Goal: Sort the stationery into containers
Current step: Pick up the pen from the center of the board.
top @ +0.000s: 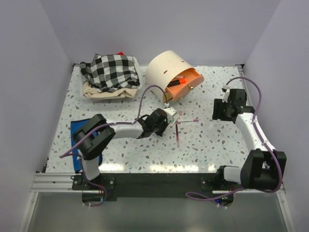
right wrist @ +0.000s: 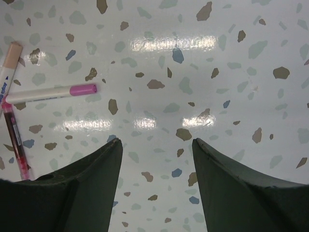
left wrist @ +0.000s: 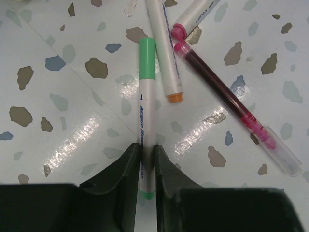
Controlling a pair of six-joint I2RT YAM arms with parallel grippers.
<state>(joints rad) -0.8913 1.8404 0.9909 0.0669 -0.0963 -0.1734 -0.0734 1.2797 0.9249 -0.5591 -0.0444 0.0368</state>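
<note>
Left jaws pinch green-capped marker | speckled tabletop | lilac walls

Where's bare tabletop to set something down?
Free: between the right fingers and pink-capped marker; also between checked cloth and left arm. Crowded: markers piled at the left fingers, gripping the green-capped marker, near the open drawer.

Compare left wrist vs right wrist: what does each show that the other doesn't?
Left wrist only: left claw closed on the green marker, with an orange-tipped marker beside it. Right wrist only: right claw open over the table, and a peach-capped marker at the left edge, possibly the orange-tipped one, can't tell. Both: pink-capped marker and red pen.
</note>
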